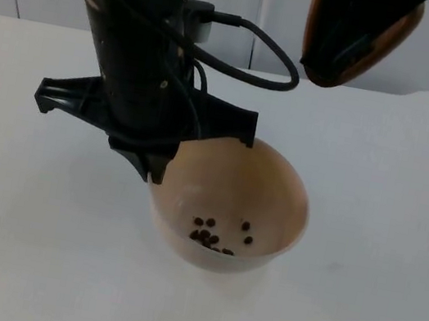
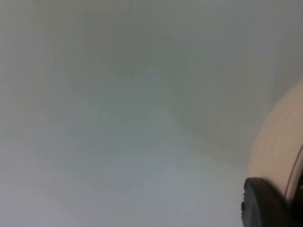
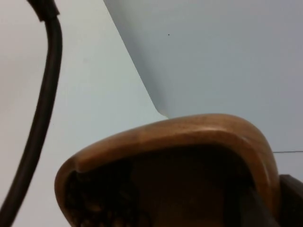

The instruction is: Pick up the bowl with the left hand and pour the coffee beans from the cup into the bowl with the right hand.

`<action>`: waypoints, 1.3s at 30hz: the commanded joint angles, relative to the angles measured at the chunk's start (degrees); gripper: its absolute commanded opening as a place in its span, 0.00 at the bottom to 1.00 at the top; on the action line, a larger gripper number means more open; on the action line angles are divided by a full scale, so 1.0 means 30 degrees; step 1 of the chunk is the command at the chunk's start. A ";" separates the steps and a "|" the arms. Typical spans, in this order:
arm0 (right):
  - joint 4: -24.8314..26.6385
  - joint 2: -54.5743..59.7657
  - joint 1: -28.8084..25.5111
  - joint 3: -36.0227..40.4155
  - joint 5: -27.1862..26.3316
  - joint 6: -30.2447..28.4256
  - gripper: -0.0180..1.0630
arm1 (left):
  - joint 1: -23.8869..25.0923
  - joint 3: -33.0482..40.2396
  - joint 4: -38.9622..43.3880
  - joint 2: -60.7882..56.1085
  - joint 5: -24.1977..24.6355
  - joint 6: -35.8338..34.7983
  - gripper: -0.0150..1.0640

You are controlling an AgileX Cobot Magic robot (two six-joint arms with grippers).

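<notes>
The cup [image 3: 189, 156], tilted in the right gripper's [image 3: 265, 208] grasp, holds beans; the left gripper [image 1: 155, 168] clamps the bowl [image 1: 276, 190].

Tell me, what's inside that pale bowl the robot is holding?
A few dark coffee beans lie at the bottom of the bowl. The left gripper clamps its left rim and covers part of the inside there.

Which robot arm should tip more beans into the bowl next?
Probably the right: the right gripper holds the wooden cup with beans inside, above the table. The left gripper is busy holding the bowl.
</notes>
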 commanded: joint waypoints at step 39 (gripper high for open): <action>1.4063 -0.2656 -0.6666 -0.0129 -0.5168 -0.3750 0.02 | -0.0083 -0.0009 -0.0283 -0.0107 0.0285 -0.0158 0.01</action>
